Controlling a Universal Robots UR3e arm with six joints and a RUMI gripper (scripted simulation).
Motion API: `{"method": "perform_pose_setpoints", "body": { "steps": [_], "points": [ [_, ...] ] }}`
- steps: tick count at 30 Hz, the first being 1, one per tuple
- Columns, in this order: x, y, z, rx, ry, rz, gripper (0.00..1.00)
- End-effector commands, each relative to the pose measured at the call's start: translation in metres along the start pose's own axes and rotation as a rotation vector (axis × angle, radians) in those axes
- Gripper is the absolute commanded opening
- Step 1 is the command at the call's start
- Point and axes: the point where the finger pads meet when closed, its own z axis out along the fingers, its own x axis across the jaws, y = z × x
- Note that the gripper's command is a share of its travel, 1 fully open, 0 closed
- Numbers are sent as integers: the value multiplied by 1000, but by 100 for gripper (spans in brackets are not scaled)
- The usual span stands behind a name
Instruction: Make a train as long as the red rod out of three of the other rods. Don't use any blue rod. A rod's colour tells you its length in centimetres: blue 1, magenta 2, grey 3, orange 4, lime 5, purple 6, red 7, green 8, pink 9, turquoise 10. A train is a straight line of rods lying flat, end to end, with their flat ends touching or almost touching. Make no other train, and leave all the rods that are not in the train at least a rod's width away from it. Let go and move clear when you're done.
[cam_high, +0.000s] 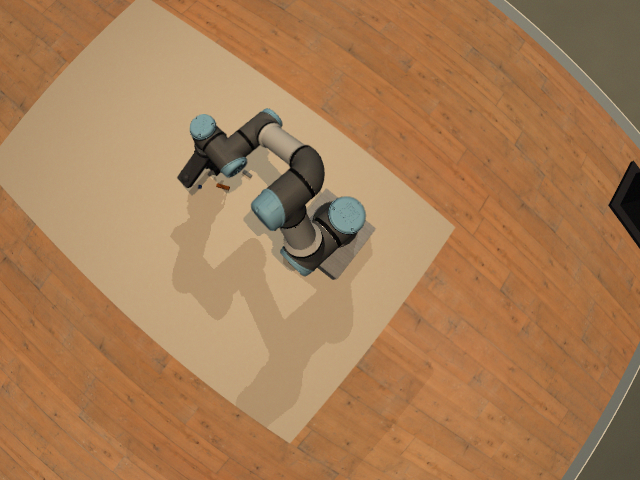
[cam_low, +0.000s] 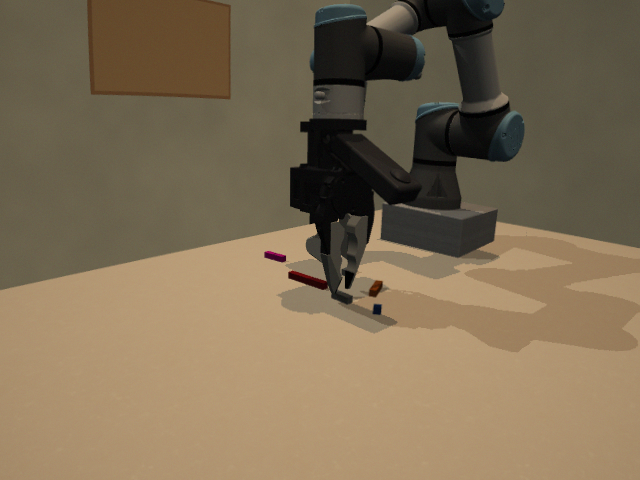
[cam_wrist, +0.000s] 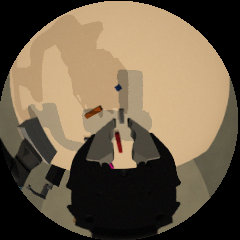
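No train stands yet; we judge all three places unfilled. Our gripper (cam_high: 210, 173) (cam_low: 341, 290) (cam_wrist: 121, 118) has its fingers slightly apart, unclamped, at a grey rod (cam_low: 343, 297) (cam_wrist: 121, 114).

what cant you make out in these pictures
- Top view: the red rod and magenta rod, hidden under the arm and jaws.
- Exterior view: the grey rod nearer the base, not seen, probably behind the jaws.
- Wrist view: part of the magenta rod, covered by the jaws' dark housing.
- Exterior view: whether a jaw touches the other grey rod, too small to tell.
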Motion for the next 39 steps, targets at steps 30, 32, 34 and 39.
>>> {"method": "perform_pose_setpoints", "body": {
  "steps": [30, 32, 34, 39],
  "points": [
    [1, 0, 12, 0, 3, 0, 14],
    [1, 0, 12, 0, 3, 0, 14],
    [1, 0, 12, 0, 3, 0, 14],
    [1, 0, 12, 0, 3, 0, 14]
  ]
}}
